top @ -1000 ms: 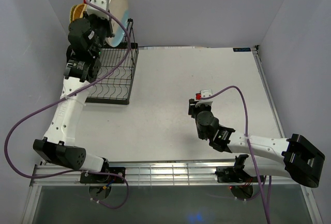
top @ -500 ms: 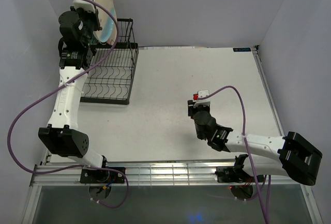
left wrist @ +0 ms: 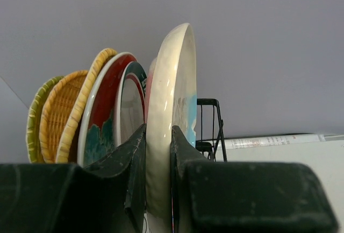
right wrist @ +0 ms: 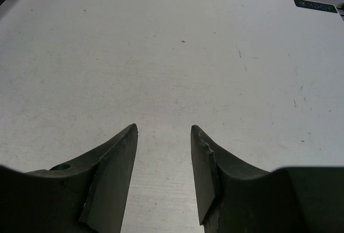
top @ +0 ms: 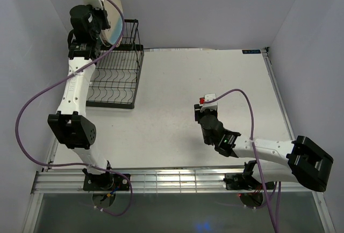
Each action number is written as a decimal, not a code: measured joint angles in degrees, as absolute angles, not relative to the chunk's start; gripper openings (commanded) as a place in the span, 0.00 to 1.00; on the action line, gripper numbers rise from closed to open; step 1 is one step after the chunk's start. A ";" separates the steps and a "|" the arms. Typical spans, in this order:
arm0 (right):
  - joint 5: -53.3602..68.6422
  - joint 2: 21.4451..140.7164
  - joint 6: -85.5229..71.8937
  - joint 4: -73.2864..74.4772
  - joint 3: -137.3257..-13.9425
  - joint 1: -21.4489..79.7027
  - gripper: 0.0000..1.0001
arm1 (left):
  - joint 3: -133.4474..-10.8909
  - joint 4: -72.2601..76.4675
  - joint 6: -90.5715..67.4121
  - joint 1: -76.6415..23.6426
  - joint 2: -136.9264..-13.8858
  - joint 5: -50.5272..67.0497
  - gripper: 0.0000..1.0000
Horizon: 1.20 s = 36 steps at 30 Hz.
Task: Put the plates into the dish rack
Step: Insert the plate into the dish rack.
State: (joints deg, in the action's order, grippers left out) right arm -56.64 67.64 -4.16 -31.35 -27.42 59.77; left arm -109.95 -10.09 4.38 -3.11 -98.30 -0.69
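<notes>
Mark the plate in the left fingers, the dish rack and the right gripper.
cream plate (left wrist: 169, 109): left wrist view, outer rim.
dish rack (top: 115, 85): top view, bare wavy tray wires.
right gripper (right wrist: 164, 131): right wrist view, midway between fingertips.

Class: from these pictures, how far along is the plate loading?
Done: several plates, woven yellow and red among them, stand on edge in a row. In hand: the left gripper is shut on a cream round plate beside them, at the black wire dish rack. Left: slotting it in; no plate shows on the white table under the open right gripper.
</notes>
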 measured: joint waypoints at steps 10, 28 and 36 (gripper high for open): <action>-56.40 68.79 -4.36 -30.09 -28.45 59.68 0.50 | -113.03 -10.09 1.72 -3.16 -103.68 -1.50 0.00; -56.38 69.76 -4.40 -29.93 -28.73 59.61 0.50 | -117.69 -10.35 2.52 -4.62 -109.36 -6.00 0.00; -56.21 69.82 -4.43 -29.74 -28.75 59.59 0.50 | -119.77 -9.37 3.42 -5.63 -111.26 -7.86 0.00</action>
